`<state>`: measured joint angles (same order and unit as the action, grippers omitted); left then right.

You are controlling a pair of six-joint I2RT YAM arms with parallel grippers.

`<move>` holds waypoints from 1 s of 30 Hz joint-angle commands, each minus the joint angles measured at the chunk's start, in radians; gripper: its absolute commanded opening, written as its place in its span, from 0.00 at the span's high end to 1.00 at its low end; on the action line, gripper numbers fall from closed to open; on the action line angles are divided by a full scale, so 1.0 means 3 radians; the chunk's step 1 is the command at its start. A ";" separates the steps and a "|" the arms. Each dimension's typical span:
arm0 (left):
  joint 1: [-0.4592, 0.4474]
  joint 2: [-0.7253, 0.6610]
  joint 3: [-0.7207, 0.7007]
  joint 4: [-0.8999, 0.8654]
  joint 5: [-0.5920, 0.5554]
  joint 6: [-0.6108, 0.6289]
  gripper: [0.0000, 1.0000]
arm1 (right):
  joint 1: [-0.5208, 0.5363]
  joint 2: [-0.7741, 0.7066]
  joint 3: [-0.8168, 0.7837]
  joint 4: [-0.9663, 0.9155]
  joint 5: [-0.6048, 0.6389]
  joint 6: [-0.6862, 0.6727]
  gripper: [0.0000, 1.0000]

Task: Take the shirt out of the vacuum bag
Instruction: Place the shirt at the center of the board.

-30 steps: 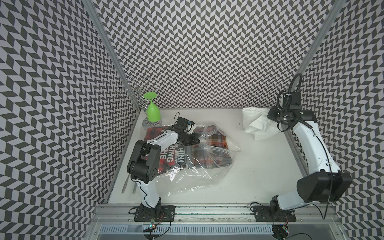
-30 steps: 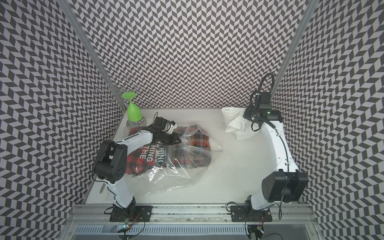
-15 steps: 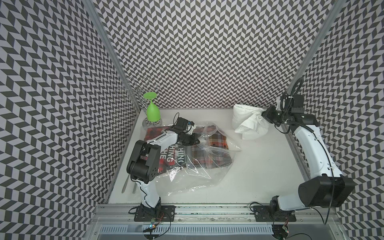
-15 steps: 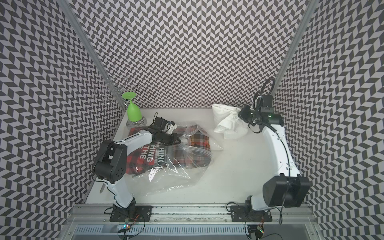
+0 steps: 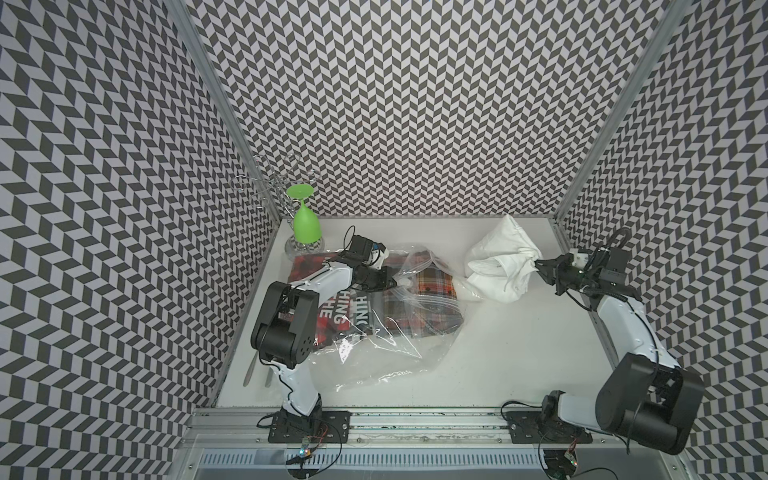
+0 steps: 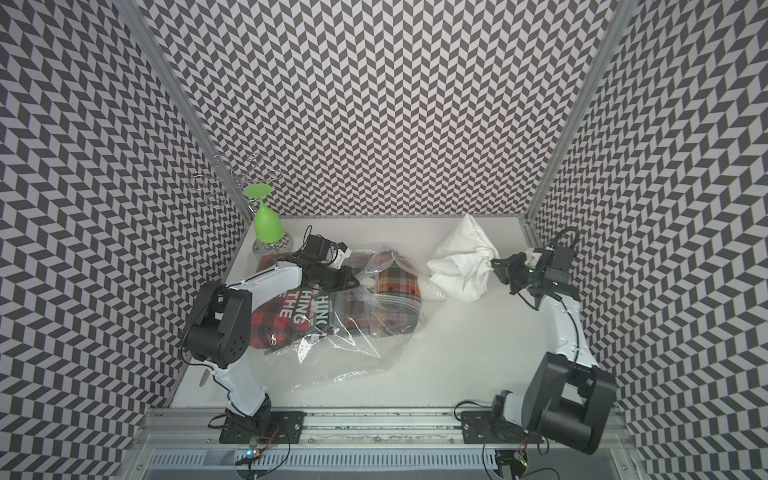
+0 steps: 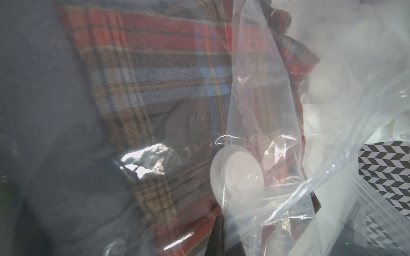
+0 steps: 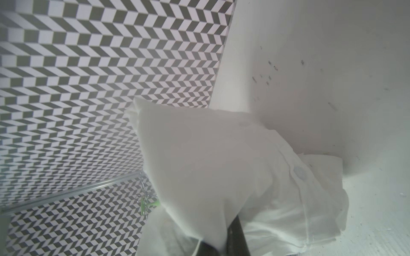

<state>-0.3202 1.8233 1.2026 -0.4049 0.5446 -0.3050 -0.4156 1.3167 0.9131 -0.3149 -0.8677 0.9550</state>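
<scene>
The vacuum bag (image 5: 395, 345) (image 6: 353, 357) lies crinkled on the left half of the table, with plaid clothes (image 5: 428, 286) still inside. My left gripper (image 5: 392, 282) (image 6: 355, 282) is shut on the bag's plastic right beside the round white valve (image 7: 237, 175). Only one dark fingertip (image 7: 218, 235) shows through the film in the left wrist view. The white shirt (image 5: 498, 262) (image 6: 461, 266) (image 8: 221, 166) is outside the bag at the back right. It hangs bunched from my right gripper (image 5: 540, 266) (image 6: 496, 266) (image 8: 226, 239), which is shut on it. Its lowest folds reach down near the bag's mouth.
A green wine glass (image 5: 305, 220) hangs upside down on a wire rack (image 5: 270, 187) in the back left corner. Cutlery (image 5: 253, 370) lies along the table's left edge. Patterned walls enclose three sides, and a metal rail (image 5: 415, 415) runs along the front.
My right gripper has carried the white shirt leftward from the back right corner, then lower and nearer the front. The left gripper and the bag have stayed still.
</scene>
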 commanded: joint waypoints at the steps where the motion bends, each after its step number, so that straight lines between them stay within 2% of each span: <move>1: 0.0004 -0.0081 -0.0043 -0.0153 -0.0031 0.0058 1.00 | -0.0197 -0.0062 -0.0045 0.0224 -0.0182 -0.0028 1.00; 5: 0.0005 -0.0098 -0.0038 -0.0164 -0.0043 0.0060 1.00 | -0.0334 -0.0030 -0.0149 0.0241 -0.0131 -0.0084 1.00; 9: 0.0004 -0.0124 -0.0046 -0.0172 -0.0066 0.0063 1.00 | -0.0520 0.0039 -0.0173 -0.0014 0.0012 -0.0364 1.00; 17: 0.0008 -0.0171 -0.0074 -0.0176 -0.0082 0.0091 1.00 | -0.0793 0.0053 -0.0376 -0.0245 0.0095 -0.0654 1.00; 22: 0.0030 -0.0155 -0.0059 -0.0174 -0.0054 0.0107 1.00 | -0.0714 -0.0073 -0.0631 0.0426 -0.0188 -0.0085 1.00; 25: 0.0068 -0.0161 -0.0037 -0.0179 -0.0051 0.0107 1.00 | -0.0425 -0.0119 -0.0588 0.0887 -0.0241 0.0362 1.00; 30: 0.0101 -0.0181 -0.0053 -0.0191 -0.0064 0.0116 1.00 | 0.0099 -0.0188 -0.0598 0.1922 -0.0111 0.1398 1.00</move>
<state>-0.3000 1.7985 1.1957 -0.4164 0.5285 -0.2852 -0.4480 1.2938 0.7185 -0.0227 -0.8932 1.1439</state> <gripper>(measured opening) 0.054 0.069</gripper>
